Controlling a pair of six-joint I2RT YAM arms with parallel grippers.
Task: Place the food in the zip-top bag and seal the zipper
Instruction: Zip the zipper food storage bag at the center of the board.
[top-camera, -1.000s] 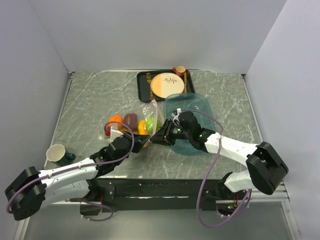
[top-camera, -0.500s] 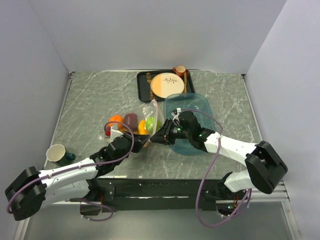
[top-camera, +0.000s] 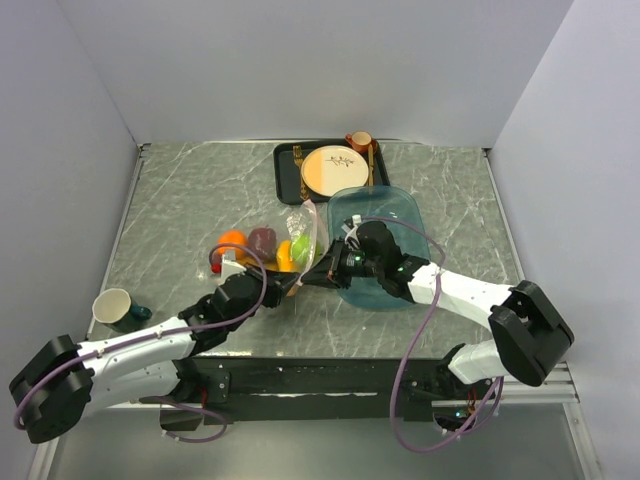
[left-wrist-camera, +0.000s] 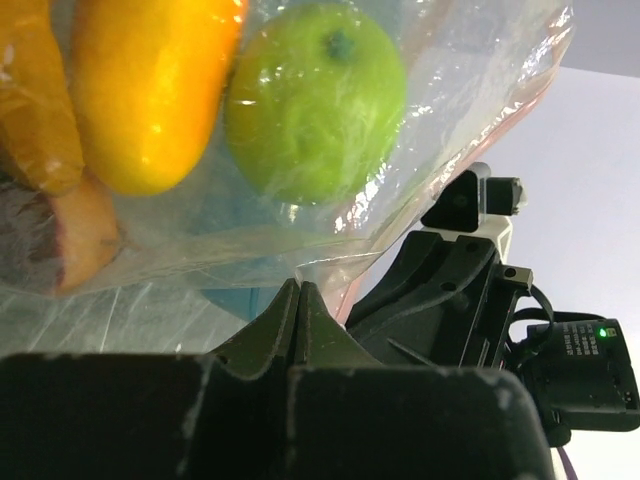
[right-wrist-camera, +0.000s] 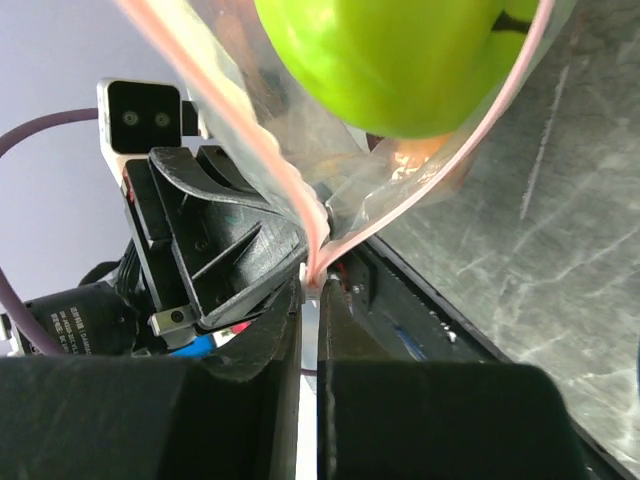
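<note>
1. The zip-top bag (top-camera: 298, 232) lies near the middle of the marble-patterned table (top-camera: 190, 190), just left of the teal tray (top-camera: 395, 210). Its near corner is raised between the 2 grippers.
2. The left wrist view shows a green apple (left-wrist-camera: 315, 100), an orange-yellow piece (left-wrist-camera: 150, 90) and a brownish piece (left-wrist-camera: 35, 100) behind the clear film, so all 3 are inside the bag.
3. An orange (top-camera: 232, 240) and a dark red piece sit at the bag's left side. The top view does not show whether the film covers them.
4. Left gripper (left-wrist-camera: 300, 295): fingers pressed together, pinching the bag's clear film at its lower edge.
5. Right gripper (right-wrist-camera: 310, 285): fingers drawn almost together, clamping the pink zipper (right-wrist-camera: 316, 245) where its 2 runs converge.
6. Above that pinch the 2 zipper runs stand apart on either side of the green apple, so the mouth is unsealed there.
7. The 2 grippers face each other, tips close.
8. At the far edge a black tray (top-camera: 285, 185) carries a plate (top-camera: 333, 170). A cup (top-camera: 112, 304) stands near the left wall.
</note>
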